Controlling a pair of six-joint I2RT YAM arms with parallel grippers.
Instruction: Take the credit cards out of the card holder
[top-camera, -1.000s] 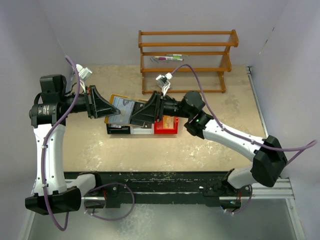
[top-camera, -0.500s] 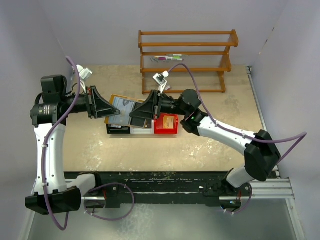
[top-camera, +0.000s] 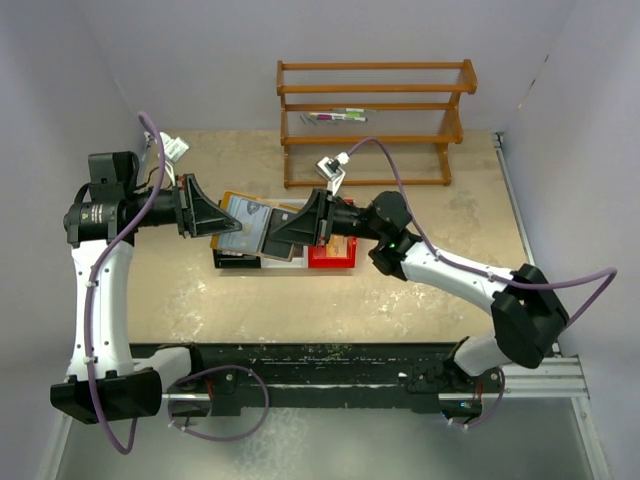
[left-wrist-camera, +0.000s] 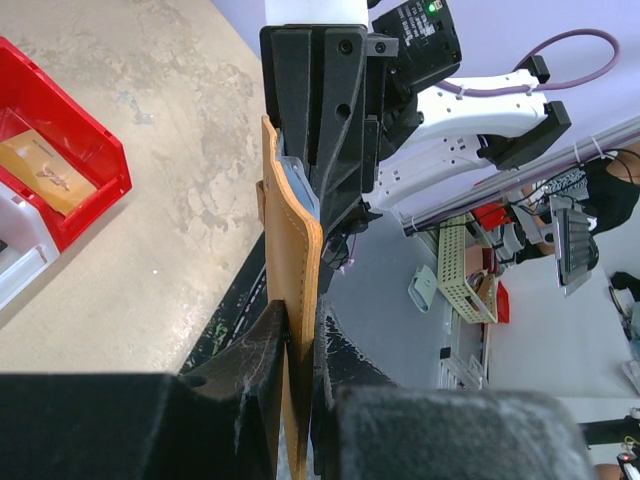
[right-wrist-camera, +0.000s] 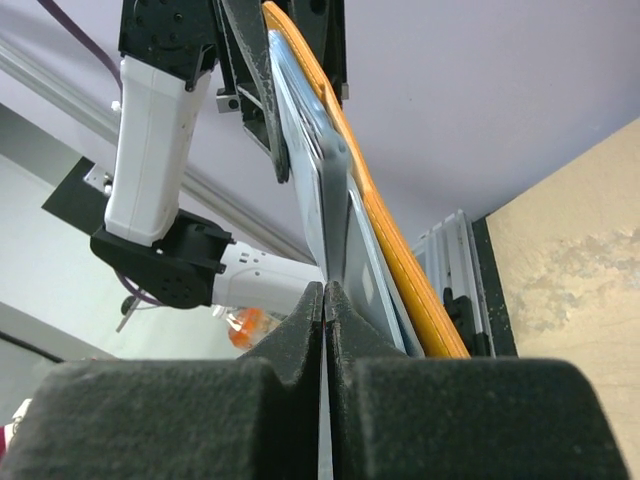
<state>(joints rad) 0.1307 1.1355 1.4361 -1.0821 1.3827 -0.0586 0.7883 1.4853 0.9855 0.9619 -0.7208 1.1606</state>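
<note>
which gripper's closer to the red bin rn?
Right. The right gripper is shut just off the cards, just left of the red bin. The left gripper clamps the holder from the opposite side, farther left of the bin.

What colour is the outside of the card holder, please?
The card holder is tan-orange; left wrist view.

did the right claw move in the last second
Yes: the right claw has slid a little right, covering more of the red bin, and closed.
</note>
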